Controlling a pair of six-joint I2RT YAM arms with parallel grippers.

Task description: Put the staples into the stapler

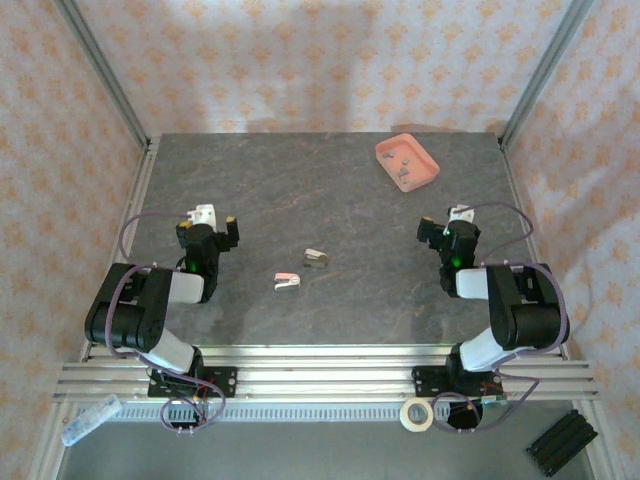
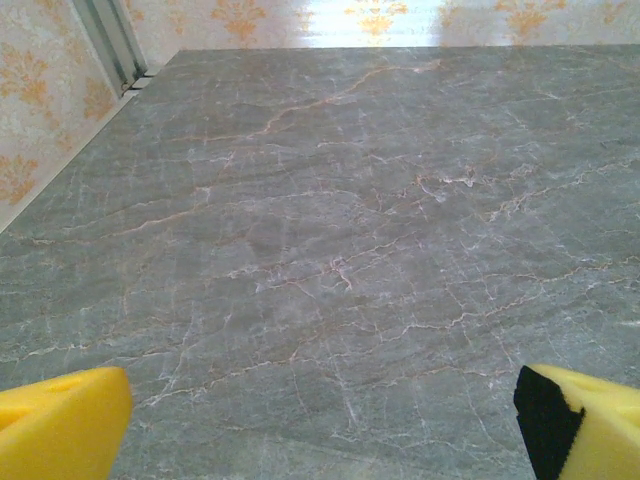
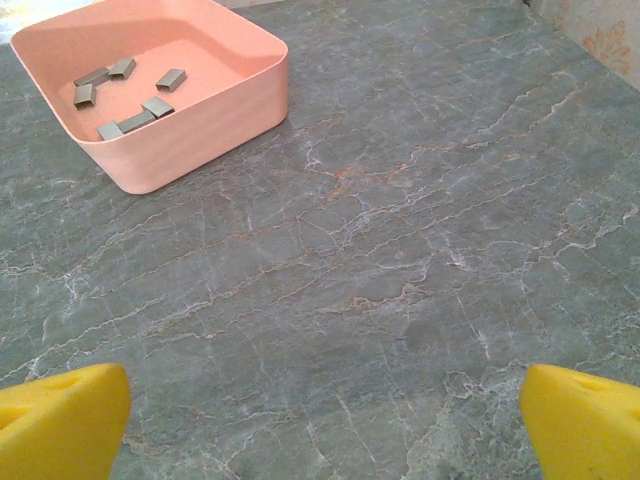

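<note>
The left end effector [image 2: 322, 420] and right end effector [image 3: 325, 420] gape empty above the bench [image 3: 400, 250] while the staples [image 3: 157, 106] (light, stiff, likely slippery; best pinched across the long sides) lie in the pink tray [image 3: 200, 120], far right.

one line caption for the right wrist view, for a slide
Open right gripper hovers over the marble table, facing a pink tray of loose staples.
</note>
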